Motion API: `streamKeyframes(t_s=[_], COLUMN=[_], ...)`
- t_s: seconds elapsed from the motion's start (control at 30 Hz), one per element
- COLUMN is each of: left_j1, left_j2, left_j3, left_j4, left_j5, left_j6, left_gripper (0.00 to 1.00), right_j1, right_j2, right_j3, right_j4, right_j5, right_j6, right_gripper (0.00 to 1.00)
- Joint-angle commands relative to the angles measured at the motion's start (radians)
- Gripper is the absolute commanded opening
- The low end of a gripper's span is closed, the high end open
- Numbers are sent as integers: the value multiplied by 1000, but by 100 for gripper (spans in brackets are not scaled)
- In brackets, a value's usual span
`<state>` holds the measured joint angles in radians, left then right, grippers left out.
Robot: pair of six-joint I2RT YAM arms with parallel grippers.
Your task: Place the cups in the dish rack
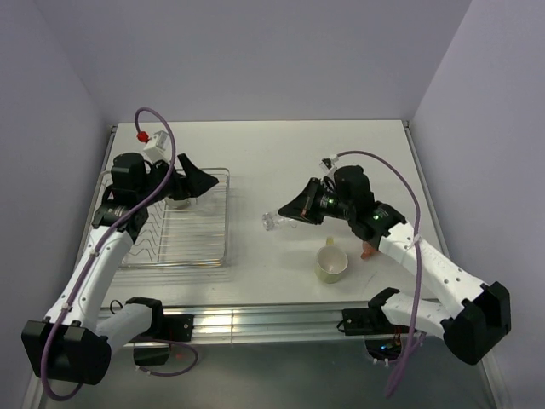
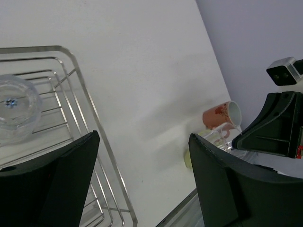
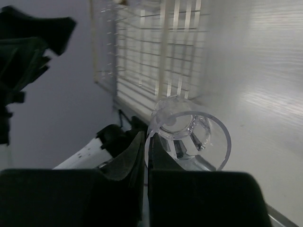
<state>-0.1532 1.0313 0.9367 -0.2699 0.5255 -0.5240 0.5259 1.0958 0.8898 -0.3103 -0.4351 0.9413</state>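
One clear tumbler (image 3: 189,135), pinched at its rim by our right gripper (image 3: 146,151), lies near the dish rack (image 1: 174,262); our left gripper (image 2: 143,139) hangs spread. We fear the thin pinch slips.

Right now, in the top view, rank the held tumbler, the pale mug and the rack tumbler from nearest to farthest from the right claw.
1. Held tumbler, rim pinched in the right claw, mid-table.
2. Pale mug, toward the near edge, on the claw's right.
3. Rack tumbler, far over on the left.
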Motion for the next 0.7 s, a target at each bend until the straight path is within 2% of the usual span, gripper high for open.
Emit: streamKeyframes(t_s=[0.0, 0.03, 0.13, 0.23, 0.33, 0.67], left_j1=[1, 1, 1, 0, -5, -23], left_j2=[-8, -14, -22, -19, -28, 7], left_j3=[-6, -13, -41, -74, -113, -148], left_j4=[119, 133, 234, 368, 483, 693], left_j5=[120, 134, 201, 258, 252, 269], left_j6=[-42, -59, -131, -226, -292, -378], left_gripper=[83, 84, 85, 86, 87, 88], right_j1=[63, 68, 75, 79, 79, 74], right_j2=[-48, -36, 10, 74, 134, 318], right_j3=[-28, -28, 12, 117, 199, 308], right_j4=[296, 409, 549, 522, 513, 651], right_j5=[-37, -28, -2, 19, 3, -149], right_j6=[146, 166, 208, 148, 119, 205], right_gripper=[0, 0, 0, 0, 0, 0])
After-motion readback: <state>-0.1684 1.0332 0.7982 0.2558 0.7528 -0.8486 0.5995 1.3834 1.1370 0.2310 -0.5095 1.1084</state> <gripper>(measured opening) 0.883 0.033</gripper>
